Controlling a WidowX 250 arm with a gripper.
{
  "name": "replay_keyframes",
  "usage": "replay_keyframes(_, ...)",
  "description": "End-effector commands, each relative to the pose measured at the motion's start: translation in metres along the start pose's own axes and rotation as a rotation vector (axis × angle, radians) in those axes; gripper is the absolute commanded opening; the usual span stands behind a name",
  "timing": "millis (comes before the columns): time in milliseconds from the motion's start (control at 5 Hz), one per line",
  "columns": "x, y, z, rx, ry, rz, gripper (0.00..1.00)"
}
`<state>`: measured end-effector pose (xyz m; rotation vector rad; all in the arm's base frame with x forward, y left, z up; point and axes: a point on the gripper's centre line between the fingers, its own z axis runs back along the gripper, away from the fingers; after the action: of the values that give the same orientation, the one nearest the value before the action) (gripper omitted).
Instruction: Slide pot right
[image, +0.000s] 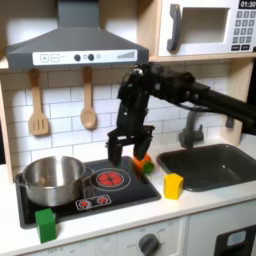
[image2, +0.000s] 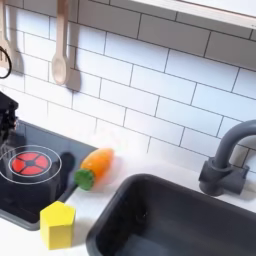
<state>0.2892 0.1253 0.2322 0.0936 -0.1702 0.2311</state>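
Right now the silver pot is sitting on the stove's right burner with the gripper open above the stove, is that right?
Not quite. In the first exterior view the pot sits on the left burner; the right burner is bare. The rest holds: the gripper hangs open above the stove.

In the first exterior view we face the toy kitchen head-on from slightly above, at medium range. In the second exterior view we sit much closer, angled down at the counter. In both exterior views we see the carrot (image: 143, 160) (image2: 93, 166), yellow block (image: 174, 185) (image2: 58, 224) and sink (image: 205, 166) (image2: 170, 215).
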Motion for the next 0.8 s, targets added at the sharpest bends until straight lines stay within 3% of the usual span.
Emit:
replay_keyframes(0, 0.036, 0.022, -0.017, 0.002, 0.005, 0.057, 1.00)
replay_keyframes(200, 0.053, 0.028, -0.022, 0.017, 0.005, 0.069, 1.00)
replay_keyframes(600, 0.082, 0.044, -0.034, 0.014, 0.018, 0.117, 1.00)
